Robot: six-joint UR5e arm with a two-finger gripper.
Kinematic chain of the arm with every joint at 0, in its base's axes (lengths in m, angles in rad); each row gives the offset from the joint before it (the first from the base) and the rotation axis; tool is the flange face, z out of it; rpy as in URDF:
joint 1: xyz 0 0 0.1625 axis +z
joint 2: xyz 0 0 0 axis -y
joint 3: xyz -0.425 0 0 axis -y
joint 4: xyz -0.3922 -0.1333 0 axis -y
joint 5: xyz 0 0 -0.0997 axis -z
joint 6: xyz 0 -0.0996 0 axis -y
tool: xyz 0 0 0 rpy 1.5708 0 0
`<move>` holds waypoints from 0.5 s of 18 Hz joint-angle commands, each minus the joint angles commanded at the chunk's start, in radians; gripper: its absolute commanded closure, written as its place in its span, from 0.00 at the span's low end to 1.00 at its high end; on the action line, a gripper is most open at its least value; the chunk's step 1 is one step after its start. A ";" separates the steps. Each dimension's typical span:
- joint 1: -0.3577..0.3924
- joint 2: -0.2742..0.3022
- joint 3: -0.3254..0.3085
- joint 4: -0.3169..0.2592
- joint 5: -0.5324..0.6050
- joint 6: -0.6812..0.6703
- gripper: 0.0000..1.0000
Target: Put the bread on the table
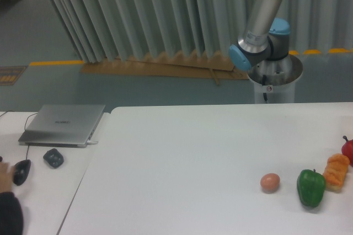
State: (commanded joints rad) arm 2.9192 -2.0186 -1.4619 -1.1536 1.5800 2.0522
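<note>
One bread (336, 172) loaf lies at the table (187, 152) right edge, touching the green pepper (310, 187). Probably light, soft, crushable; grip across its short sides. Gripper out of frame, jaw state unknown

Arm (263, 17) upright, claw out of frame

Single fixed camera, elevated front view across table (193, 152) toward arm base (274, 75).

You have the table (182, 152) open across its left and middle. At the right edge, the bread (336, 172) sits hemmed between a green pepper (310, 187) and a red fruit (348, 148), with an egg (269, 182) near.
</note>
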 joint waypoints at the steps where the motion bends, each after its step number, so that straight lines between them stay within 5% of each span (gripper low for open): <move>1: 0.000 -0.014 0.008 0.003 0.000 0.006 0.00; 9: -0.003 -0.015 0.014 0.002 0.000 0.005 0.00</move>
State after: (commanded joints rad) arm 2.9161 -2.0341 -1.4481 -1.1520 1.5800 2.0571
